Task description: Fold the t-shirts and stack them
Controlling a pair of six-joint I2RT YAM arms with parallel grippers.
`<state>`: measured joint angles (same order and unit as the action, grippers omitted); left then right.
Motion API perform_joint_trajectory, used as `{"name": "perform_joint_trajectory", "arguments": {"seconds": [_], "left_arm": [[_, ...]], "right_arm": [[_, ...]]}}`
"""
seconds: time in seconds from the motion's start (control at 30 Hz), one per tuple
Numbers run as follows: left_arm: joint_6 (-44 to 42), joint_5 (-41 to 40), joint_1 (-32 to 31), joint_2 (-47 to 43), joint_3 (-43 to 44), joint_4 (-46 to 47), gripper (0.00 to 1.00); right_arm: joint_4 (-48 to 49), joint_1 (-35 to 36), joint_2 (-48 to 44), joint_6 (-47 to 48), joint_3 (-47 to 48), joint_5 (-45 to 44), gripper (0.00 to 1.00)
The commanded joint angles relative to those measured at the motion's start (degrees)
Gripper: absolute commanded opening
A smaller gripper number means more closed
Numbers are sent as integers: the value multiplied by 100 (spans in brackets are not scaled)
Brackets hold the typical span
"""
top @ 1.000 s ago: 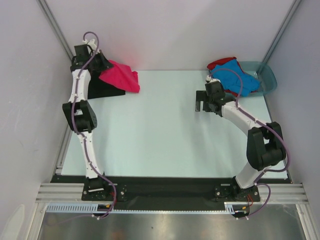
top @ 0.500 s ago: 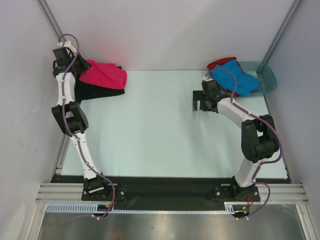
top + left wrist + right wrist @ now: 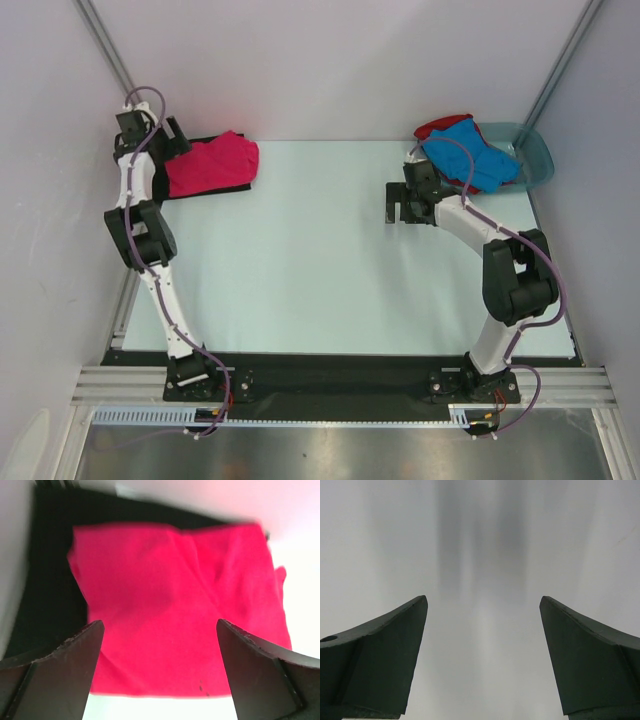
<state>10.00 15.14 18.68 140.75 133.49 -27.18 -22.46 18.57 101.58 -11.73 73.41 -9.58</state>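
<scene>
The right tool (image 3: 482,605) hangs wide open and empty over bare desk (image 3: 300,270). Farther back on the left, the left tool (image 3: 160,630) gapes, holding nothing, above the folded pink t-shirt (image 3: 180,605), which lies on the black t-shirt (image 3: 50,580). At the far right, the blue t-shirt (image 3: 470,160) and red t-shirt (image 3: 440,126) are heaped in the teal basin (image 3: 537,150).

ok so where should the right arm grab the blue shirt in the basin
Probably the bunched near-left edge of the blue t-shirt, which seems to hang over the basin's rim toward the table. It lies on top of the red t-shirt, so a pinch from above, coming in from the table side, should lift it alone. The right gripper is open and nearest.
</scene>
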Motion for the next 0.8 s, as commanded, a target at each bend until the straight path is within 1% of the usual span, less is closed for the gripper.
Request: {"name": "perform_joint_trajectory", "arguments": {"seconds": [0.0, 0.03, 0.1, 0.17, 0.23, 0.27, 0.3, 0.33, 0.37, 0.4, 0.43, 0.53, 0.57, 0.6, 0.63, 0.73, 0.77], "left_arm": [[194, 461, 22, -695, -445, 89, 100], [256, 638, 5, -863, -804, 212, 100], [466, 1007, -161, -1275, -1017, 405, 100], [590, 1420, -329, -1497, -1009, 529, 100], [758, 1867, -654, -1838, -1009, 582, 100], [749, 1861, -785, -1971, -1009, 452, 100], [575, 1783, -1100, -2120, -1053, 381, 100], [425, 1669, -1277, -2270, -1123, 284, 100], [293, 1250, -1479, -2576, -1280, 196, 100], [109, 1011, -1812, -2709, -1360, 74, 100], [99, 861, -2015, -2832, -1422, 29, 100], [318, 518, -2455, -3359, -1974, 204, 100], [327, 377, -2587, -3752, -2481, 361, 100], [292, -33, -2858, -3965, -2764, 458, 100], [301, -141, -2991, -4150, -3341, 564, 100], [432, -520, -3431, -4967, -4240, 993, 100], [450, -581, -3545, -5135, -4783, 1221, 100]], "right_arm": [[39, 15, -305, 21, -19, -17, 100], [75, 24, -366, 4, -89, -26, 100], [171, 24, -472, -75, -229, -26, 100], [320, 24, -499, -128, -300, -8, 100], [373, 33, -534, -207, -327, 18, 100], [409, 42, -560, -225, -370, 18, 100], [444, 33, -578, -268, -406, 18, 100], [470, 33, -595, -277, -432, 44, 100], [505, 33, -622, -286, -476, 79, 99], [540, 50, -622, -304, -485, 210, 100], [549, 68, -639, -278, -476, 264, 100], [471, 138, -622, -338, -363, 159, 100], [340, 147, -631, -365, -319, 124, 100], [295, 173, -639, -357, -266, 123, 100], [277, 261, -666, -313, -274, 106, 100], [225, 515, -806, -330, -353, -245, 100], [224, 551, -859, -356, -397, -254, 100]]}}
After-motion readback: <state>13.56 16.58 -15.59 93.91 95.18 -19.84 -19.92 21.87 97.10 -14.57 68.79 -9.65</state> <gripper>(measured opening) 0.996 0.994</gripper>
